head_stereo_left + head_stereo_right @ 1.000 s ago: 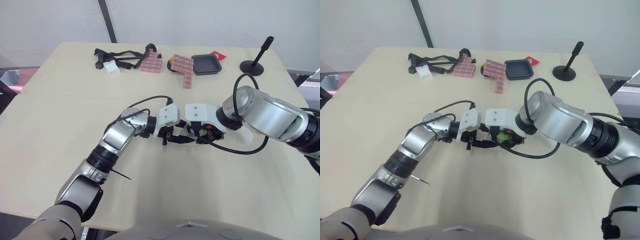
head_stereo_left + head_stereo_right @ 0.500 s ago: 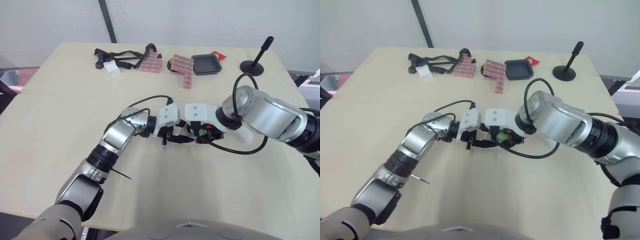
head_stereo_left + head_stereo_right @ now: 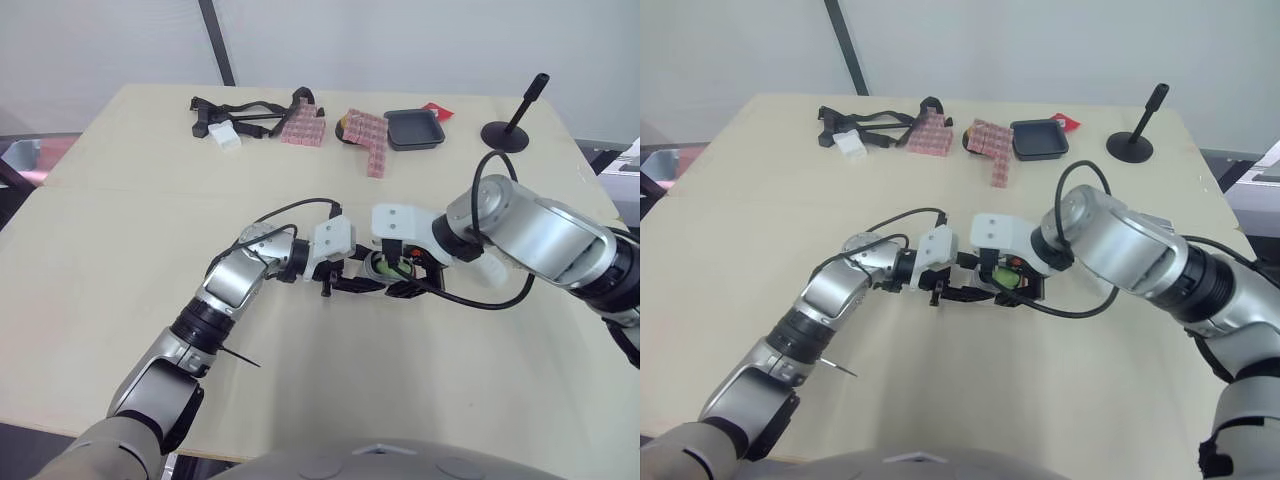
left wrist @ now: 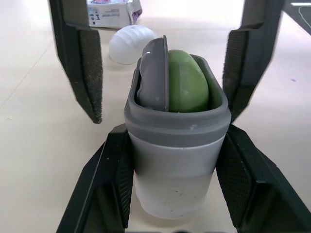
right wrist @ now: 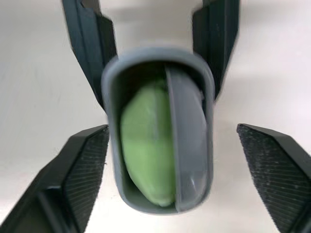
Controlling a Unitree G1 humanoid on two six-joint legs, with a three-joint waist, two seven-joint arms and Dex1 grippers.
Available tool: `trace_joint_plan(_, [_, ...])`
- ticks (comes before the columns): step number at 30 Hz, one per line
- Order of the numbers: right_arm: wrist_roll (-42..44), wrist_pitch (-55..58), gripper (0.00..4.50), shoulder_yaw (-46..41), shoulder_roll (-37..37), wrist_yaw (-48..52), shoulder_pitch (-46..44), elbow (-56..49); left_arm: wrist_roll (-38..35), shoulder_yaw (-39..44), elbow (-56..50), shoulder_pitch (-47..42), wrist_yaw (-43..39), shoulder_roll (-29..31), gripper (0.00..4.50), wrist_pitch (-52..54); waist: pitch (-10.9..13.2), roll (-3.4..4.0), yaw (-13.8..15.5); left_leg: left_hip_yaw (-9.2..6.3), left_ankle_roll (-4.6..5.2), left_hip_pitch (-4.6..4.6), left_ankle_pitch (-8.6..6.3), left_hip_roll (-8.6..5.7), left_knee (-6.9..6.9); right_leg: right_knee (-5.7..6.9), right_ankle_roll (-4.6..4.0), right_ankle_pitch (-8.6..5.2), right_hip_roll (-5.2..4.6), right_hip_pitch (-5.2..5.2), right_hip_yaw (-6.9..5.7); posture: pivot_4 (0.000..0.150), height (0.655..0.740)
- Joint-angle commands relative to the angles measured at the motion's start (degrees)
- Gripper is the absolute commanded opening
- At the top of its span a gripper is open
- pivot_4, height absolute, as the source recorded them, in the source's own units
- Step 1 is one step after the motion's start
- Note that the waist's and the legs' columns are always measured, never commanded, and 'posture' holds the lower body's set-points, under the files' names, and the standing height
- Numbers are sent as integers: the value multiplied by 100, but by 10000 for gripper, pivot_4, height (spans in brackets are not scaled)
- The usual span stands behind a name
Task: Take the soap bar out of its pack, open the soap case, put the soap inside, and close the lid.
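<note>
- Left gripper [image 4: 177, 145]: its fingers [image 4: 109, 184] are closed on the soap case [image 4: 176, 127], one on each side wall of the translucent lower body. They hold the case just above the worktop [image 3: 120, 260], near its middle.
- Right gripper [image 5: 172, 130]: it faces the open mouth of the case. Its fingers [image 5: 82, 170] are spread wide, one on each side of the grey rim. In the right wrist view only the right-hand one stands clear of the rim; the left wrist view shows one very near it, and contact cannot be judged.
- Soap [image 4: 188, 82]: the green bar stands on edge inside the case, filling about half of the opening.
- Grey panel [image 4: 154, 73]: this thin curved piece stands on edge in the same opening, against the soap, with its top above the rim.
- Behind the case: a white ribbed dome [image 4: 131, 43] and a printed packet [image 4: 109, 12] lie on the worktop.
- Far edge of the worktop: a black tray [image 3: 413, 128], pink patterned packs [image 3: 368, 138], black straps [image 3: 235, 110] and a black stand [image 3: 510, 125], all well apart from the grippers.
</note>
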Motion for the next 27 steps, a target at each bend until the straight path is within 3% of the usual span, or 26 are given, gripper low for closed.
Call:
trace_joint_plan(1, [222,-215,44534,-667,-1,-67,408,-191,-258,310,-74,47,-100,30,18745,-370,0,0,1,0,0,1,0,1,0,0,0,0,2,0,0,1500,7400])
trace_joint_plan(7, [733,-839,44534,-1957,292,-241,1886,-313,-504,643,21,320,-226,92,18745,-810,-2,1,-1,5,0,1,0,23,2,1,0,0,1,-2,3,1500,7400])
trace_joint_plan(14, [552,-3109,44534,-2986,705,-364,3807,-39,-769,951,180,774,-429,195,18745,-1251,-5,0,-19,10,2,1,-1,30,2,-14,-1,-1,-2,-7,1,1500,7400])
trace_joint_plan(27, [561,-5070,44534,-3483,1773,-455,5153,377,-850,1027,153,1198,-504,227,18745,-1376,-8,-1,-205,10,13,4,5,28,4,-12,-3,-2,-9,-8,-1,1500,7400])
